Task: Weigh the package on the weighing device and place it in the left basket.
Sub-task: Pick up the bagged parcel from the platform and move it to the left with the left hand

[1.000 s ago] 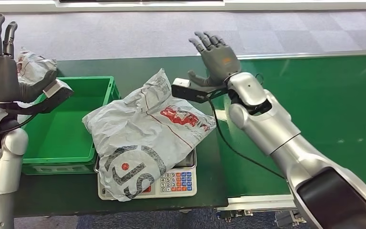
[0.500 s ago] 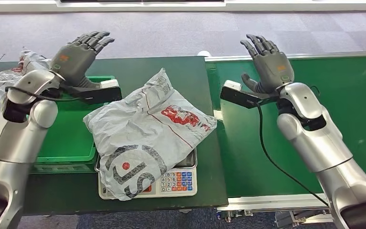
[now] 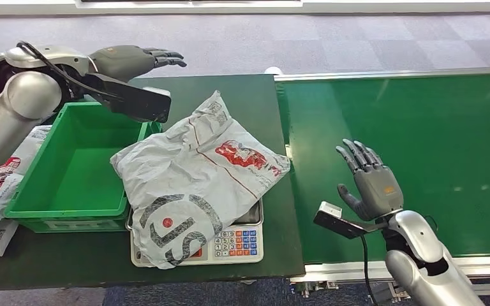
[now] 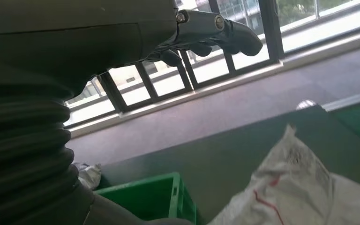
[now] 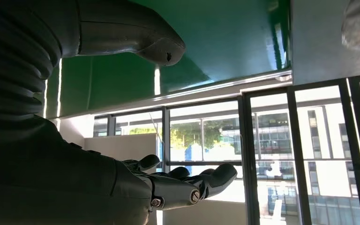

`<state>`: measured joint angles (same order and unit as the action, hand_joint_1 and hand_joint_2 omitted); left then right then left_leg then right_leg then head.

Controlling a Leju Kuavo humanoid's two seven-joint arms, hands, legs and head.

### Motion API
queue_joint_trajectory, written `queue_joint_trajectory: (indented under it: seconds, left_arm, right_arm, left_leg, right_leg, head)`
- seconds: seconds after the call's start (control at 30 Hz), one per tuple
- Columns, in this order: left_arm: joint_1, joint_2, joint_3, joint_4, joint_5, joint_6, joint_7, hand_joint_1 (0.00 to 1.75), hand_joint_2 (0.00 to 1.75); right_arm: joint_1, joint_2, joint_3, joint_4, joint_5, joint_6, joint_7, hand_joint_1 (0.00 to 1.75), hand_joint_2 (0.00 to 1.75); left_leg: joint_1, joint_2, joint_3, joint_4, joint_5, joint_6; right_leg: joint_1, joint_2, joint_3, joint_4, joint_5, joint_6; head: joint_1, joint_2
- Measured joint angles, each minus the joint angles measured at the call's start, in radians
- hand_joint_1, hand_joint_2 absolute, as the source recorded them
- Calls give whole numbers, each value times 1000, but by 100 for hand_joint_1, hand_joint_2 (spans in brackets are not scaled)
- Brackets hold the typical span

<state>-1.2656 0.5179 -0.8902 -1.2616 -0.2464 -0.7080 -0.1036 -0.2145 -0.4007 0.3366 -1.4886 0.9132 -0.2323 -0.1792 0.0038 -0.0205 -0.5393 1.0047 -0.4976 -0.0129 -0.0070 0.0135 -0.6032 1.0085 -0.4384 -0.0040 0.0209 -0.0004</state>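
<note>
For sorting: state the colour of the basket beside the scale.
Bright green basket, clearest in the head view, left of the scale.

I see grey carpet tile floor [image 3: 332, 44] stretching beyond a dark green table [image 3: 242, 95], with a brighter green conveyor belt [image 3: 421, 127] butted against its side, edged by a silver rail [image 3: 395, 73]. From the wrists I get tall dark-framed windows [image 5: 262, 140], daylight pouring in, trees and buildings outside
</note>
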Motion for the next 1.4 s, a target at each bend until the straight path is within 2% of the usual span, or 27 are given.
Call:
queue_joint_trajectory:
  seconds: [0.17,0.33,0.4,0.5,0.63,0.73,0.83,0.93,0.97,1.07,1.2,1.4]
  left_arm:
    - [25,19,-166,65,25,111,-56,0,175]
    - [48,20,-235,111,35,129,-81,0,175]
    - [84,9,-245,145,15,163,-118,0,175]
    - [183,-38,-253,237,-57,268,-203,0,175]
    - [307,-130,-250,381,-118,378,-286,0,175]
    - [355,-206,-228,479,-134,431,-323,0,175]
    - [389,-270,-201,553,-139,461,-341,0,175]
    - [408,-323,-174,611,-152,481,-351,90,175]
    - [410,-338,-166,626,-163,488,-354,134,175]
    - [415,-376,-150,654,-201,509,-362,175,175]
    - [438,-406,-132,680,-243,548,-361,175,175]
    - [461,-420,-103,690,-330,595,-336,175,175]
  right_arm:
    - [107,16,-40,-65,29,-9,0,0,175]
    - [137,26,-61,-87,31,-2,0,0,175]
    - [145,29,-69,-91,31,2,3,0,175]
    - [173,33,-85,-105,28,-1,5,0,175]
    - [241,37,-107,-143,28,-15,6,0,175]
    - [303,42,-125,-178,25,-25,11,0,175]
    - [342,47,-135,-202,19,-24,18,0,175]
    - [357,51,-139,-217,16,-22,18,0,175]
    - [358,52,-139,-221,14,-23,18,0,175]
    - [356,59,-143,-240,10,-24,18,0,175]
    - [355,70,-144,-251,11,-30,17,0,175]
    - [357,87,-145,-252,16,-48,17,0,175]
  left_leg:
    - [0,2,1,0,0,0]
    - [-1,3,1,0,2,0]
    - [-2,3,2,0,2,0]
    - [-3,3,3,0,1,0]
    - [-3,1,3,0,1,1]
    - [-6,-4,9,-2,-4,6]
    - [-9,-6,28,-5,-16,12]
    - [-10,-7,52,-5,-26,14]
    - [-10,-7,56,-5,-27,14]
    - [-10,-11,55,-4,-25,15]
    - [-11,-14,52,-4,-24,15]
    - [-10,-10,58,-5,-28,14]
  right_leg:
    - [0,2,-1,0,1,0]
    - [-1,2,0,0,2,0]
    - [-2,3,0,0,2,0]
    - [-2,3,1,0,1,1]
    - [-3,2,2,0,0,2]
    - [-5,-4,13,-1,-7,7]
    - [-8,-8,39,-2,-23,11]
    - [-9,-10,64,-2,-34,13]
    - [-9,-10,68,-2,-36,14]
    - [-9,-12,68,-1,-33,15]
    - [-10,-13,67,-2,-32,15]
    - [-10,-12,71,-2,-35,14]
  head:
    - [0,0]
    - [0,0]
    - [0,0]
    - [0,0]
    - [0,0]
    - [0,0]
    - [0,0]
    - [0,0]
    - [0,0]
    - [0,0]
    - [0,0]
    - [0,0]
